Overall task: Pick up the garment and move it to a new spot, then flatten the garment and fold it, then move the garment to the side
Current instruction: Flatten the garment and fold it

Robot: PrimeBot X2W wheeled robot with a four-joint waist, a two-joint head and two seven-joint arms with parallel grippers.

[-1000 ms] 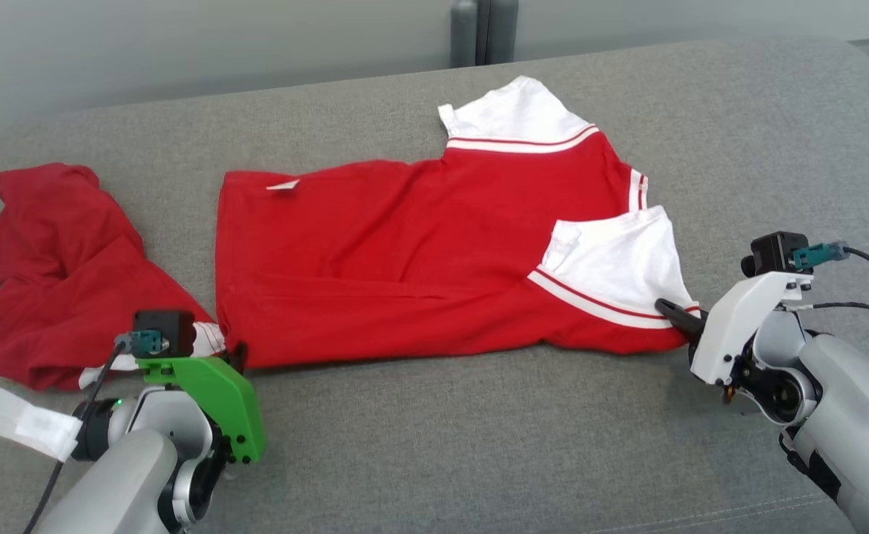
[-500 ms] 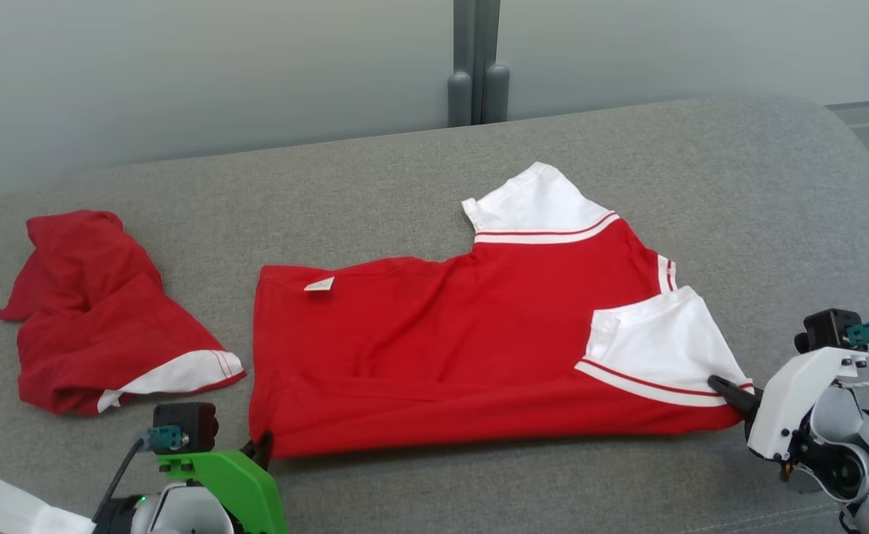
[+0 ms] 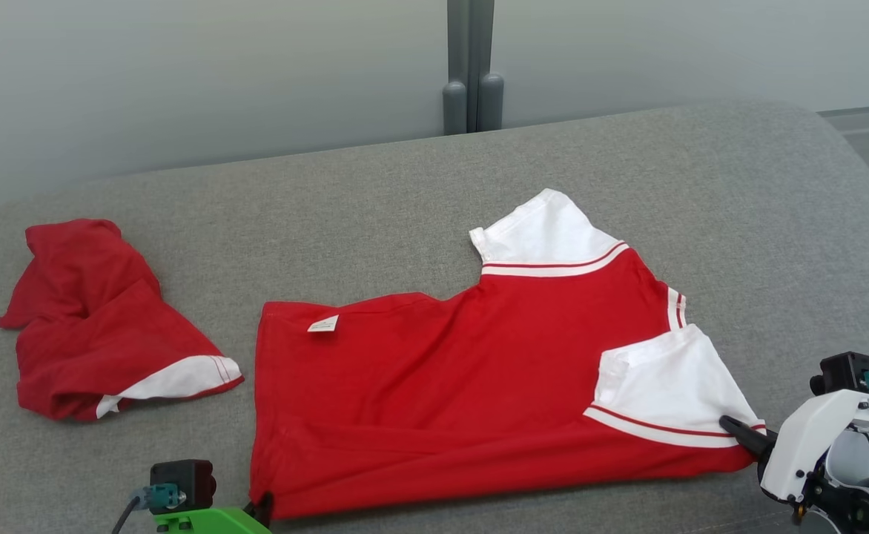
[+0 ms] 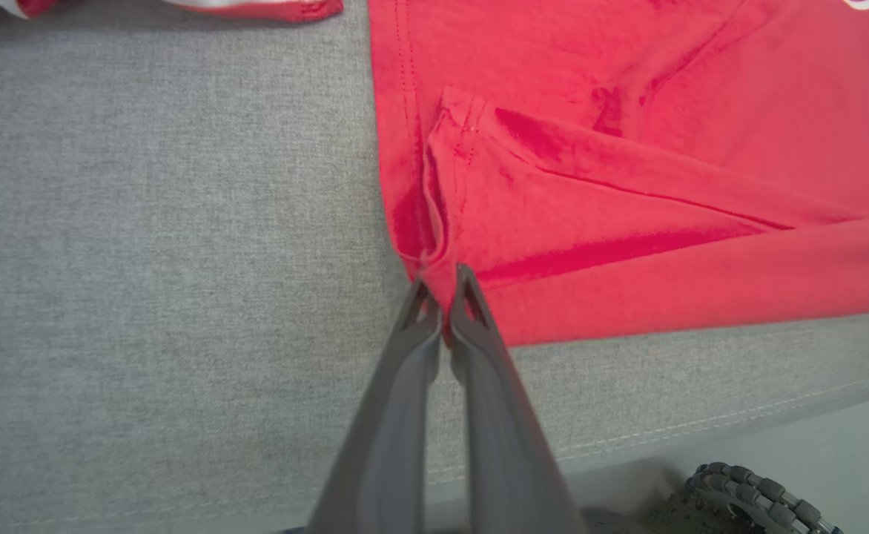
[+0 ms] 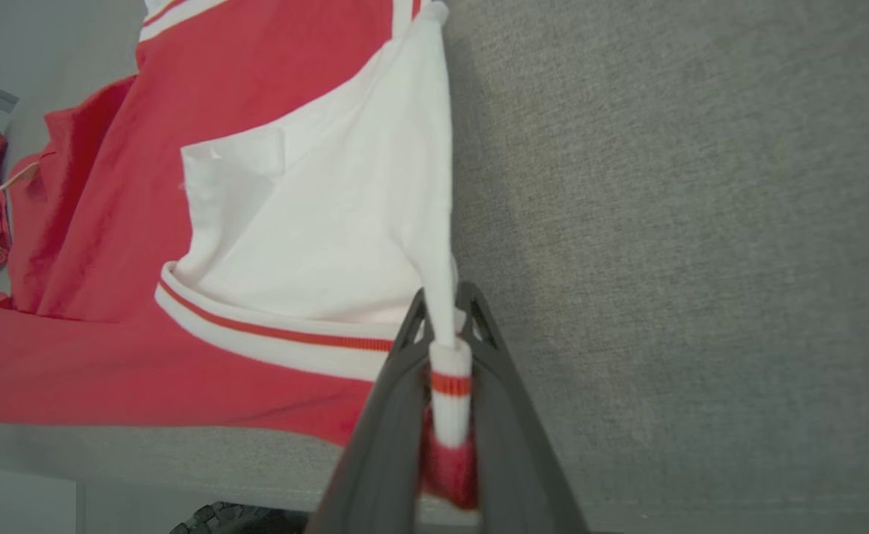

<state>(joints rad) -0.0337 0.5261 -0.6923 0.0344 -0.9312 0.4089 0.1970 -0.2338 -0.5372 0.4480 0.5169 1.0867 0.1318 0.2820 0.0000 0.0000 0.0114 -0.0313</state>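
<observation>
The red-and-white garment (image 3: 442, 400) lay flat on the grey cushion (image 3: 405, 185). The left fingers (image 4: 405, 400) were pinched shut on its 7 o'clock hem corner; the right fingers (image 5: 382, 430) clamped its 4 o'clock shoulder corner.

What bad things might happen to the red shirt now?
The left gripper pinches just a small corner of the shirt, so it might slip out. The right gripper grips a bunched bit of the shoulder, which may leave a crease. The shirt lies close to the front edge of the cushion, so a pull toward the robot might drag it off.
</observation>
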